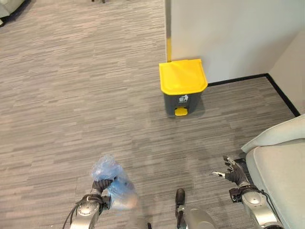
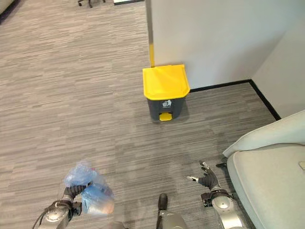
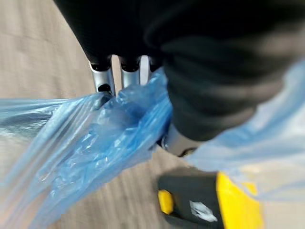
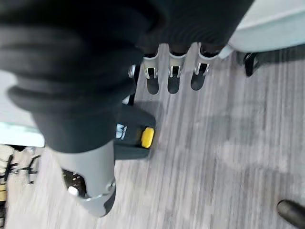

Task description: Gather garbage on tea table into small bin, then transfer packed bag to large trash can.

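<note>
My left hand (image 1: pixel 101 185) had its fingers curled round the neck of the blue bag (image 1: pixel 114 183) — it hung just beside me. The yellow-lidded trash can (image 1: pixel 182 86) stood well ahead and rightward, lid down — my right hand (image 1: pixel 232 172) was nearer it, fingers loose, empty.

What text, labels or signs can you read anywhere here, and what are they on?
No readable words or numbers.
Large trash can: a small white pictogram on its dark front above the yellow pedal, too small to read in detail.
Blue bag in the left robot hand: no print seen.
</note>
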You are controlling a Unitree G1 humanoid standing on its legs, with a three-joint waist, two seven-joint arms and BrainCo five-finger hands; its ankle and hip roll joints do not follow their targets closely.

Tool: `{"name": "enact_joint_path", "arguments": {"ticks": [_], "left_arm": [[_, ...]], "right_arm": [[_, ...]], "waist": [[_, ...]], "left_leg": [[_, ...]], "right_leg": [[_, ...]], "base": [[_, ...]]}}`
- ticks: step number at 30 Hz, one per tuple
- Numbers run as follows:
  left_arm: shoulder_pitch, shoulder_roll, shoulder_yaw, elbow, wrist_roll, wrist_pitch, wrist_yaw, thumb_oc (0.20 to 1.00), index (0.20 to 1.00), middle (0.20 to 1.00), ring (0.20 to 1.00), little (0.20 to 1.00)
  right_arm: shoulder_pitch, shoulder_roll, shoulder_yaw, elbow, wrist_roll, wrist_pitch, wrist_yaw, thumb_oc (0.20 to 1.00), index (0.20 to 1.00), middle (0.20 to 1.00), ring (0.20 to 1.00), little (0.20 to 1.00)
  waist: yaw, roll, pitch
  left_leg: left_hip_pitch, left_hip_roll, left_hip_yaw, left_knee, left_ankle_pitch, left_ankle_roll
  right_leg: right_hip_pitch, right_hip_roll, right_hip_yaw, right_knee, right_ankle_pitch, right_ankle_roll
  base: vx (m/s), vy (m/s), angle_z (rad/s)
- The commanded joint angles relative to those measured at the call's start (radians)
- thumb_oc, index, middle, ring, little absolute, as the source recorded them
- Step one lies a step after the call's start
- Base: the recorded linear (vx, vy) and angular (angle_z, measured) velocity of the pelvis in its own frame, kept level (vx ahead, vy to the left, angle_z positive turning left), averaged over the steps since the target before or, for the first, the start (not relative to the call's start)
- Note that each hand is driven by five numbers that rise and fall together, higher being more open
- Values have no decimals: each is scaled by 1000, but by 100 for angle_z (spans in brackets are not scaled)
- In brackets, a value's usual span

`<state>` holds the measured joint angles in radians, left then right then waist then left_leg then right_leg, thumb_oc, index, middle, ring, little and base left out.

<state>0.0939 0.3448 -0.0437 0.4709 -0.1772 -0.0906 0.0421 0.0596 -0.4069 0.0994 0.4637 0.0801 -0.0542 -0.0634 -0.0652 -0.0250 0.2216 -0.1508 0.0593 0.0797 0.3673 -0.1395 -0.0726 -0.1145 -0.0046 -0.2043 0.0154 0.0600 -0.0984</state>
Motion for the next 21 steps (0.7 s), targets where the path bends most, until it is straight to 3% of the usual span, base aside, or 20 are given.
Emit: {"name": "enact_joint_path", "arguments": {"ticks": [1, 6, 7, 12, 16, 17, 21], "left_arm": [[-1, 47, 3, -45, -31, -50, 18, 200, 200, 200, 200, 200], [9, 45, 2, -50, -28, -44, 20, 200, 200, 200, 200, 200], [32, 45, 10, -61, -24, -44, 17, 200, 200, 200, 200, 200], [64, 54, 32, -82, -13, -38, 12, 200, 200, 200, 200, 200], [55, 67, 37, -79, -15, -37, 15, 200, 200, 200, 200, 200], [49, 76, 42, -78, -17, -37, 21, 200, 200, 200, 200, 200], [43, 82, 45, -81, -26, -42, 26, 200, 200, 200, 200, 200]], "right_arm": [[15, -32, -36, -18, 29, -34, -22, 1000, 1000, 1000, 1000, 1000], [16, -16, -32, -4, 37, -31, -39, 1000, 1000, 1000, 1000, 1000], [20, -12, -31, -9, 29, -30, -31, 1000, 1000, 1000, 1000, 1000], [18, 12, -20, -24, 6, -20, -12, 1000, 1000, 1000, 1000, 1000], [-6, 25, -5, -19, -4, -19, -5, 1000, 1000, 1000, 1000, 1000], [-12, 34, -6, -22, 0, -22, -4, 1000, 1000, 1000, 1000, 1000], [-22, 30, -5, -22, 0, -18, -4, 1000, 1000, 1000, 1000, 1000]], "waist": [[26, -15, -1], [72, -4, 1], [79, 0, -11], [95, -21, -26], [104, -27, -28], [96, -22, -23], [81, -10, -10]], "left_leg": [[-57, -35, 21, -90, 39, 14], [-138, -41, 80, -230, 201, -6], [-105, -41, 64, -267, 188, 9], [-94, -61, 65, -216, 135, 42], [-79, -71, 77, -186, 82, 80], [-38, -83, 88, -189, 45, 101], [14, -81, 104, -205, 17, 105]], "right_leg": [[23, -83, 23, 68, -150, 160], [142, -27, 57, 23, -189, 153], [167, -22, 76, 22, -206, 159], [190, -69, 117, 43, -224, 185], [144, -95, 145, 152, -223, 212], [74, -110, 143, 253, -182, 235], [-18, -129, 96, 242, -138, 234]], "base": [[220, -62, -23], [315, 34, -22], [485, 165, -14], [261, 167, -46], [173, 148, -44], [224, 166, -30], [166, 76, -29]]}}
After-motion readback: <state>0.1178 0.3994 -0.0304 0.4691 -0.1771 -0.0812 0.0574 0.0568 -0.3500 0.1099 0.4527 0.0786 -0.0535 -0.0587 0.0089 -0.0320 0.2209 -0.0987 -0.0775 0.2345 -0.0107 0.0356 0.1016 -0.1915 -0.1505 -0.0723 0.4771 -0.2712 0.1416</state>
